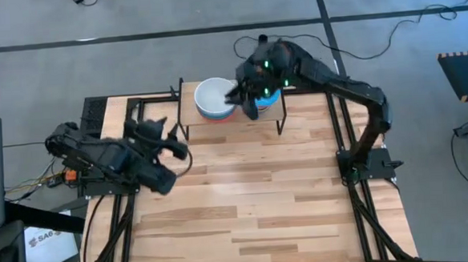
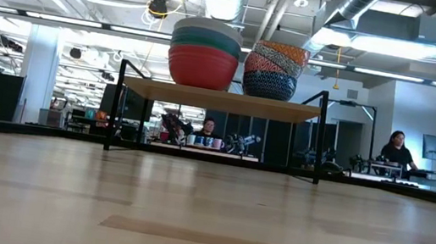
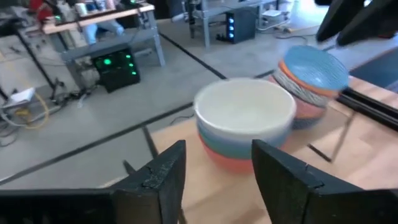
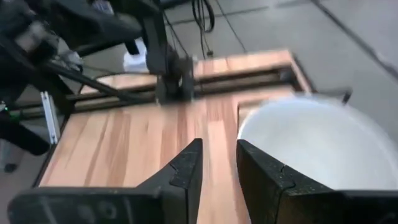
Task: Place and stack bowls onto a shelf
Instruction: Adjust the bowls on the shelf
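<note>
High view — right claw (image 1: 244, 94), between bowl stacks (image 1: 214, 98)

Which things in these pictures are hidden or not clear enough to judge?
- Right stack: in the high view the right gripper and its arm cover part of it, so its top bowl is only partly seen there.
- Bowl count: in the low view the rims of the left stack overlap, so the exact number is uncertain.
- Shelf: its top surface is edge-on in the low view.
- Left gripper: moves, open, short of the shelf.
</note>
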